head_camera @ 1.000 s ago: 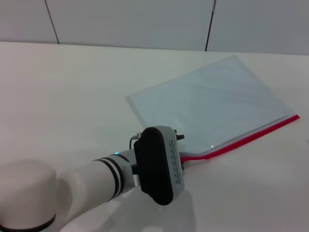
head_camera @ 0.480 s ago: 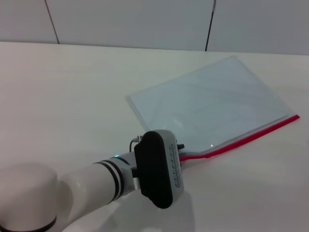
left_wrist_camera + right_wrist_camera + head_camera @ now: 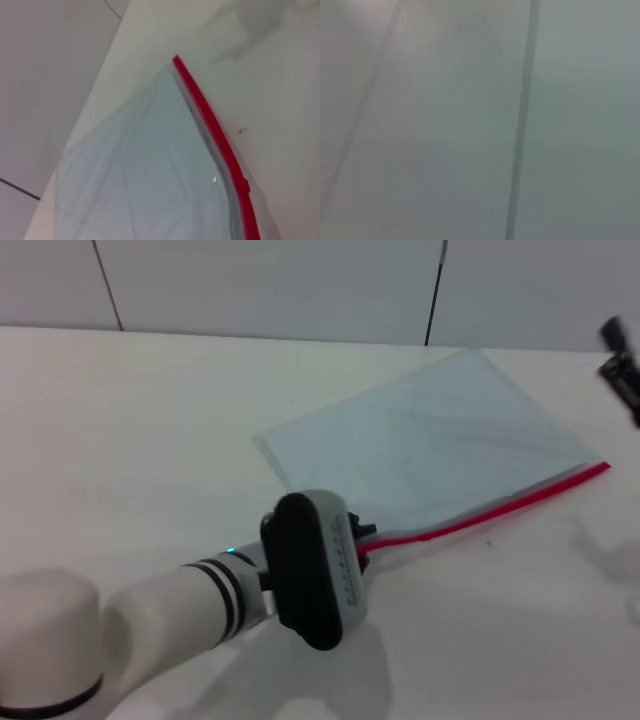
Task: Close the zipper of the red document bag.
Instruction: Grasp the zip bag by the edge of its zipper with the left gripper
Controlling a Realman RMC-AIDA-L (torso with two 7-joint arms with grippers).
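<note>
- Flat translucent pale blue-grey red document bag [image 3: 425, 455] lying on white table [image 3: 140, 430]; contents not discernible.
- Thin red zipper [image 3: 500, 507] along near edge.
- Left gripper [image 3: 362, 540] at zipper's near end; jaws closed on it.
- Right gripper [image 3: 622, 365] raised at far right; jaws open.

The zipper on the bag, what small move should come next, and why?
Probably bring the right tool down to pin the far end of the zipper: it hangs above that corner, while the left tool sits at the near end of the bag.
</note>
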